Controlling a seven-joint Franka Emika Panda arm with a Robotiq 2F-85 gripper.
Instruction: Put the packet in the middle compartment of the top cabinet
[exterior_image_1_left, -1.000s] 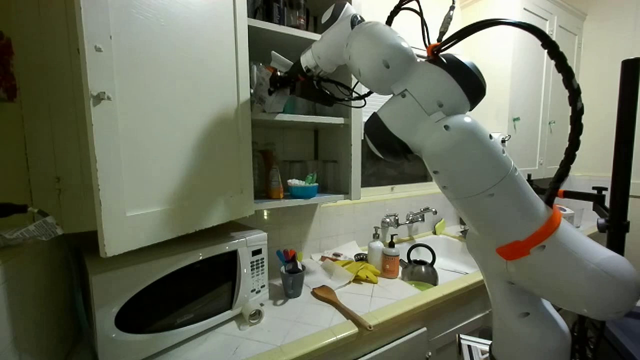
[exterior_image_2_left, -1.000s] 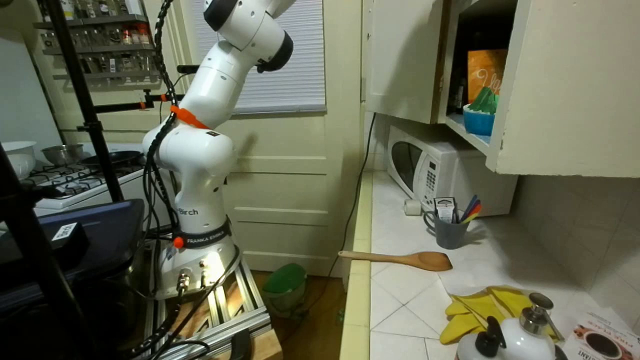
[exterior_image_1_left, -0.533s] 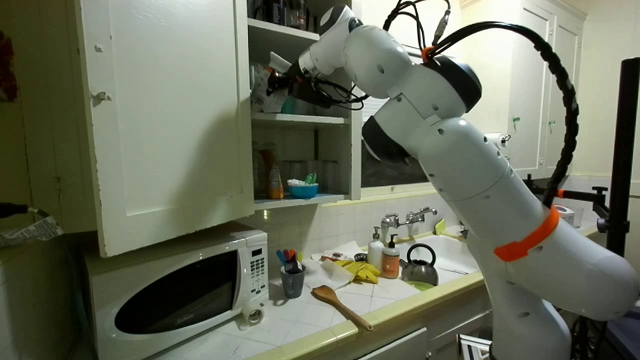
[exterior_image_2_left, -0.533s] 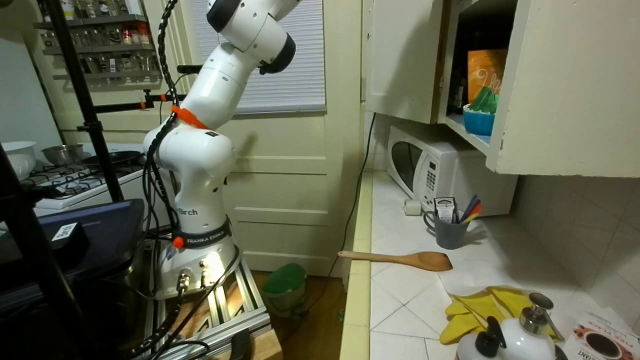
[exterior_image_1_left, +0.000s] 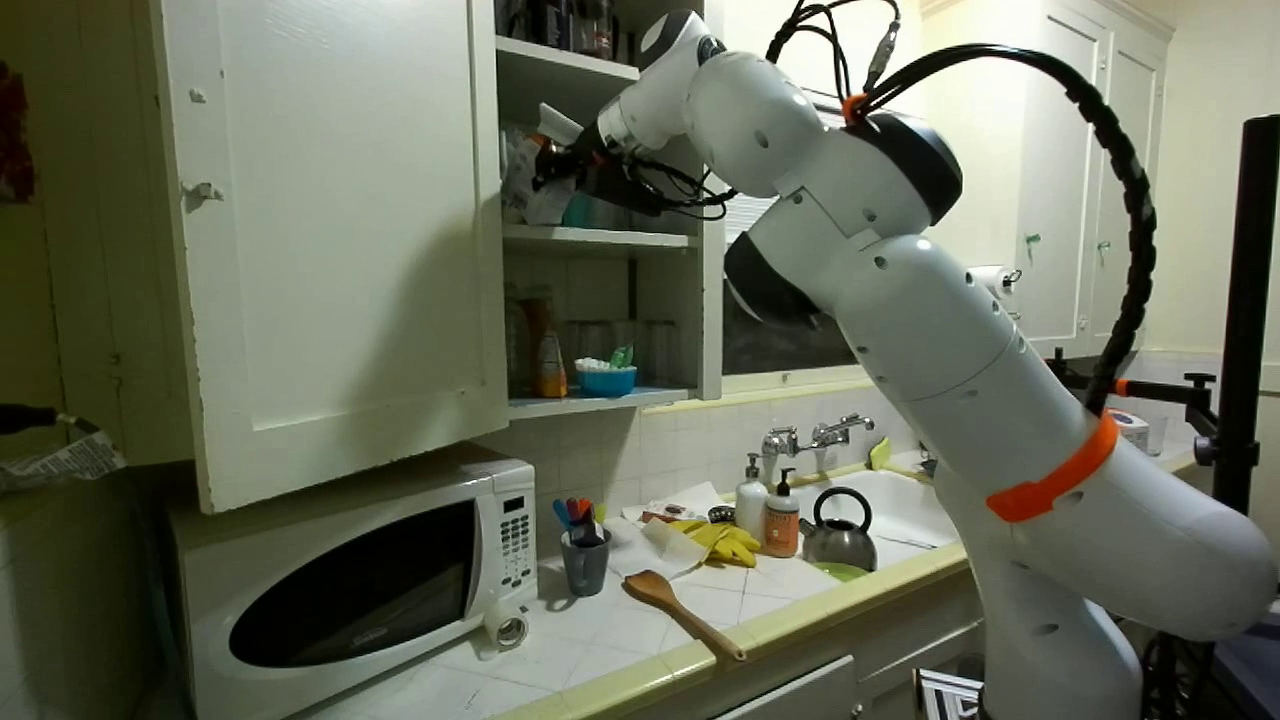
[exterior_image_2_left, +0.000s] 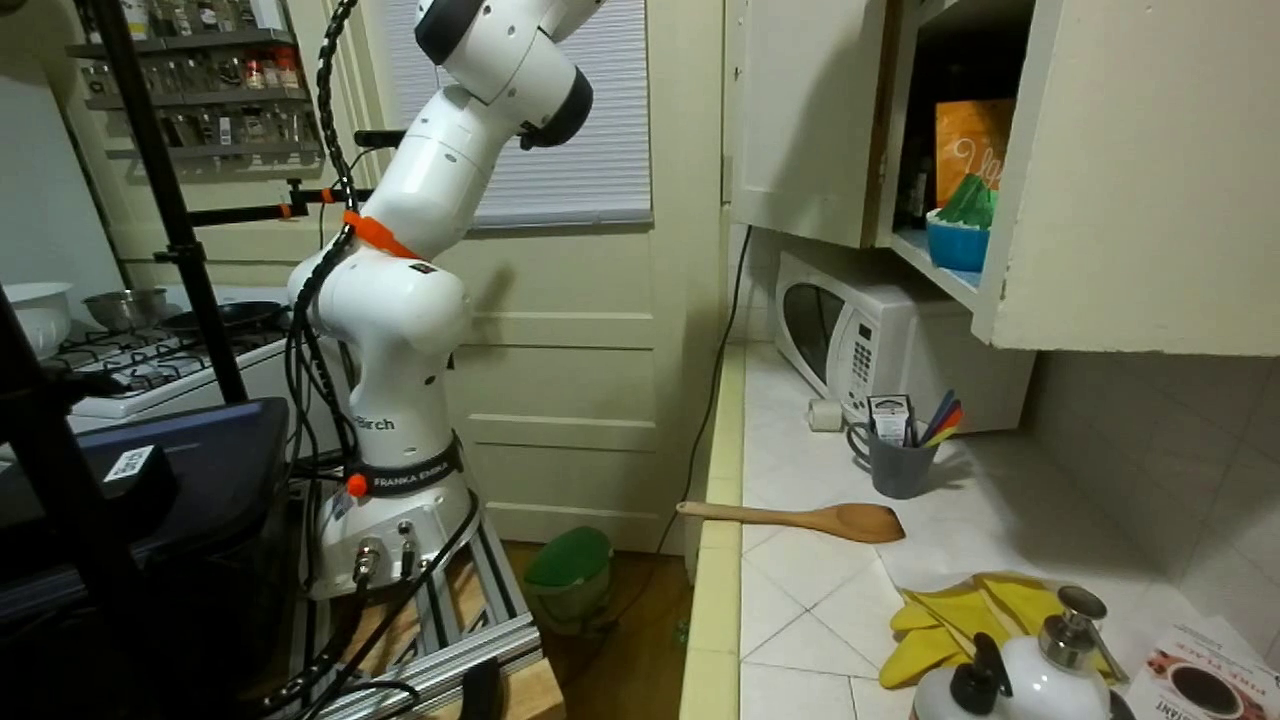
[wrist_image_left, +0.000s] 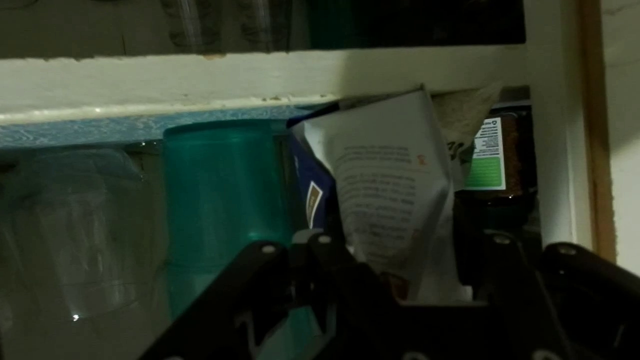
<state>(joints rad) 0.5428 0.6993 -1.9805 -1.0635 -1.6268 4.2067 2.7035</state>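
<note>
The white packet (wrist_image_left: 385, 185) with printed text fills the space between my fingers in the dark wrist view. My gripper (wrist_image_left: 400, 237) is shut on it, a finger against each side. The packet is tilted, its far end over the front edge of the middle shelf (wrist_image_left: 200, 82). The wrist picture stands upside down. In an exterior view, my gripper (exterior_image_1_left: 553, 165) and the packet (exterior_image_1_left: 548, 203) are inside the middle compartment, above its shelf (exterior_image_1_left: 600, 238); whether the packet rests on the shelf is unclear. In an exterior view the gripper is out of frame.
A teal cup (wrist_image_left: 225, 185), clear glasses (wrist_image_left: 85, 235), a blue packet (wrist_image_left: 315, 185) and a dark jar (wrist_image_left: 505, 155) stand around the packet. The cabinet side wall (wrist_image_left: 560, 150) is close by. The open cabinet door (exterior_image_1_left: 340, 230) hangs above the microwave (exterior_image_1_left: 360, 590).
From one second to half a second ago the arm and gripper shifted slightly, the packet moving with them a little deeper. Since then nothing visible has moved.
</note>
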